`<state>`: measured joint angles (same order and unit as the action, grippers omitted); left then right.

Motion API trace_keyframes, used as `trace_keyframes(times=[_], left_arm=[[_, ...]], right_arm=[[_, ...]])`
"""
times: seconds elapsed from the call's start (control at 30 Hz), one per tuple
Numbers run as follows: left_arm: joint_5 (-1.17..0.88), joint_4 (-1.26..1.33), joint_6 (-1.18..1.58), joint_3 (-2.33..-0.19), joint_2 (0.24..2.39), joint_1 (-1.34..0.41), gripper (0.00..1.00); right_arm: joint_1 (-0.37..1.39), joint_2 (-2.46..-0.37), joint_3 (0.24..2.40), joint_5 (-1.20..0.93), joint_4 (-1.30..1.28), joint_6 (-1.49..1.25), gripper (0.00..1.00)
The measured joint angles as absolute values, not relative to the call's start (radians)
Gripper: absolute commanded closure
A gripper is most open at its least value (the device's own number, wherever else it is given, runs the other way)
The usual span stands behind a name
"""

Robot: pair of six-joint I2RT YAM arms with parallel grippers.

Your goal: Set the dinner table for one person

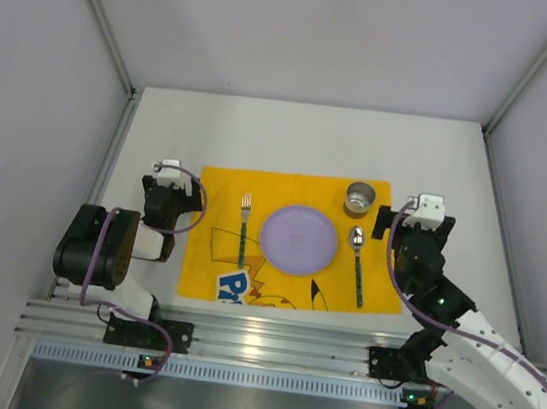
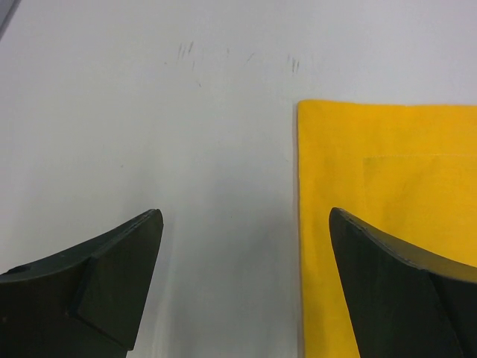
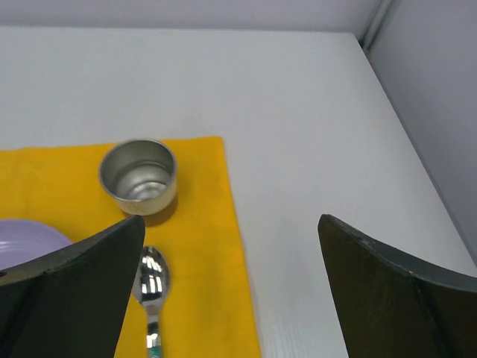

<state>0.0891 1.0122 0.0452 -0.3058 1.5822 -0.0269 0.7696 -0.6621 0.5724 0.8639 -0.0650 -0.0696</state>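
The white dinner table (image 1: 292, 136) carries a yellow cartoon-printed mat (image 1: 221, 183). On the mat lie a lilac plate (image 1: 298, 238) in the middle, a green-handled fork (image 1: 244, 229) to its left, a green-handled spoon (image 1: 358, 263) to its right and a small metal cup (image 1: 360, 198) at the far right corner. My left gripper (image 1: 169, 173) is open and empty above the mat's left edge (image 2: 299, 224). My right gripper (image 1: 426, 209) is open and empty just right of the mat; its view shows the cup (image 3: 139, 176), the spoon bowl (image 3: 151, 282) and the plate's rim (image 3: 30, 239).
Grey walls enclose the table on three sides. Metal rails (image 1: 264, 350) run along the near edge by the arm bases. Bare white tabletop lies behind the mat and on both sides (image 3: 313, 149).
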Motion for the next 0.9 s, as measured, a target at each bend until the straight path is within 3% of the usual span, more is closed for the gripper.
trace_keyframes(times=[0.2,0.37,0.6,0.9], left_arm=[[0.085,1.043,0.045,-0.306,1.582,-0.027,0.02],[0.085,1.047,0.045,-0.306,1.582,-0.027,0.02],[0.085,1.047,0.045,-0.306,1.582,-0.027,0.01],[0.084,1.047,0.045,-0.306,1.582,-0.027,0.02]], right_arm=[[0.439,-0.752,0.301,0.730,0.209,-0.033,0.00],[0.184,-1.017,0.228,0.594,0.535,-0.036,0.00],[0.105,-1.431,0.207,0.322,1.000,0.033,0.00],[0.089,-1.455,0.204,0.173,1.122,0.061,0.00]])
